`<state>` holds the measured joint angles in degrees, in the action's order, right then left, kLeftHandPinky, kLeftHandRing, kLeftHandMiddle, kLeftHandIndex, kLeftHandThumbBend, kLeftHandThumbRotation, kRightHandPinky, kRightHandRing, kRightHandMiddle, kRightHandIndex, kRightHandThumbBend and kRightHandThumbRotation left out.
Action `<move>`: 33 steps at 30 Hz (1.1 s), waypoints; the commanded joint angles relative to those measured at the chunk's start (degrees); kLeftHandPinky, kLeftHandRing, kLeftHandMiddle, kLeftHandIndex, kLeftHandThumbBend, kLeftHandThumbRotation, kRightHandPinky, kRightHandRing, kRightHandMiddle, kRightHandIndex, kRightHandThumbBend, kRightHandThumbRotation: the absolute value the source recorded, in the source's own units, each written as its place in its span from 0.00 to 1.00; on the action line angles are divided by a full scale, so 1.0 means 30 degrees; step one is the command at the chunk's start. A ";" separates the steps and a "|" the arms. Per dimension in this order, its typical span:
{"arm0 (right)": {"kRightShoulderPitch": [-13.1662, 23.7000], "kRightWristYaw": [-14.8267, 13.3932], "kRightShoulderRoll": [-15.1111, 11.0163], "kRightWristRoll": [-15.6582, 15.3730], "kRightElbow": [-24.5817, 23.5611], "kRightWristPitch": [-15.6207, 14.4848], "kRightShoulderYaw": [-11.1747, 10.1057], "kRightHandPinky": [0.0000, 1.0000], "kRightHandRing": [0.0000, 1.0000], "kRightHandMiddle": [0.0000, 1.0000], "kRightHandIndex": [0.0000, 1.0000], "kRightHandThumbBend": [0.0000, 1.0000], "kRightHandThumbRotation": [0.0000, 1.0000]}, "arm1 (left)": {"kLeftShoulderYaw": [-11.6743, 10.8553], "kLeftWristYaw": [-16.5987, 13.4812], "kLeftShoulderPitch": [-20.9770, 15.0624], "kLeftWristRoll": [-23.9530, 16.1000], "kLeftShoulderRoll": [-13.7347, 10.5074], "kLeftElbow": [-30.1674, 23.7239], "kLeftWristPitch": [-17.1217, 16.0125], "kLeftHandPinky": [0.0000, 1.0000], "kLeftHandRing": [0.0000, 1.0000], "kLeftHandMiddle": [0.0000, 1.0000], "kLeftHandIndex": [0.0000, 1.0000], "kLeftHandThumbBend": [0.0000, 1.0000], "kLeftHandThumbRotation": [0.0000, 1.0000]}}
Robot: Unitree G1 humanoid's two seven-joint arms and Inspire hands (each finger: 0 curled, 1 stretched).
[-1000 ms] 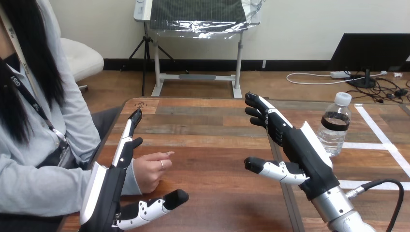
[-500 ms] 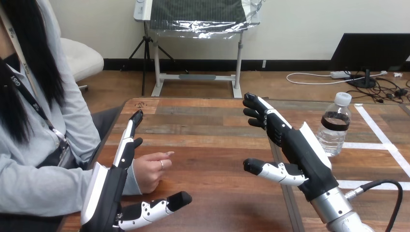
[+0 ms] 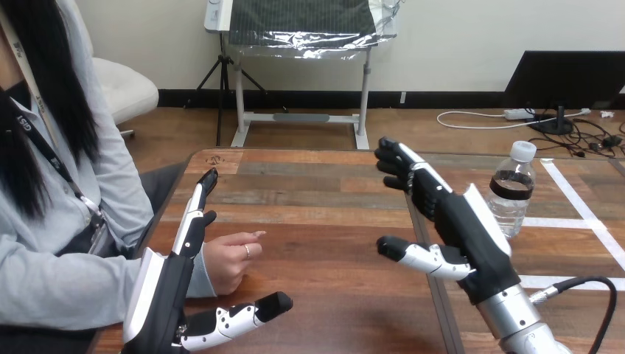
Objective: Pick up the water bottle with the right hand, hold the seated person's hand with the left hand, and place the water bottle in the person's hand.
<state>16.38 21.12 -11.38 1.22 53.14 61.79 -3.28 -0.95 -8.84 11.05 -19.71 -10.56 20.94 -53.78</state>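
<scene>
Left robot hand [image 3: 166,289] open, perhaps touching person's hand [image 3: 225,262]; right robot hand [image 3: 464,230] open, empty.

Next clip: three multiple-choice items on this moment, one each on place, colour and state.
1. Where is the clear plastic water bottle with its black label band?
A. upright on the brown wooden table, right of the robot's right hand
B. lying flat at the table's left edge
C. upside down at the table's near edge

2. What colour is the bottle's cap?
A. blue
B. white
C. red

3. How is the right hand?
A. shut on the bottle
B. clenched, empty
C. open, holding nothing

Key: 1 A, it stands beside that hand; 2 B, the cap is white; 3 C, its fingers are straight.
</scene>
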 commanded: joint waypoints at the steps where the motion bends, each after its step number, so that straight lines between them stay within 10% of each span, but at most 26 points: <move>1: 0.1533 -0.0491 -0.0182 0.0639 -0.0464 0.0511 -0.0536 0.87 0.91 0.91 0.92 1.00 0.61 | -0.0033 -0.0024 -0.1117 0.0164 -0.0246 -0.0700 -0.0055 0.92 1.00 1.00 1.00 1.00 0.57; 22: 0.3436 -0.1299 -0.0942 0.1868 -0.0252 0.0481 -0.1800 0.85 0.87 0.89 0.91 1.00 0.62 | -0.0043 -0.0116 -0.1343 0.0142 -0.0190 -0.0543 -0.0075 0.92 1.00 1.00 1.00 1.00 0.56; 33: 0.4684 -0.2818 -0.2152 0.0935 0.0283 0.0202 -0.2325 0.86 0.89 0.90 0.93 1.00 0.62 | -0.0108 -0.0022 -0.1359 0.0398 -0.0232 -0.0635 0.0082 0.93 1.00 1.00 1.00 1.00 0.54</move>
<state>23.50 14.95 -14.94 4.77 53.29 61.87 -8.31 -0.94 -8.74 10.99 -19.21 -10.57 20.95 -53.48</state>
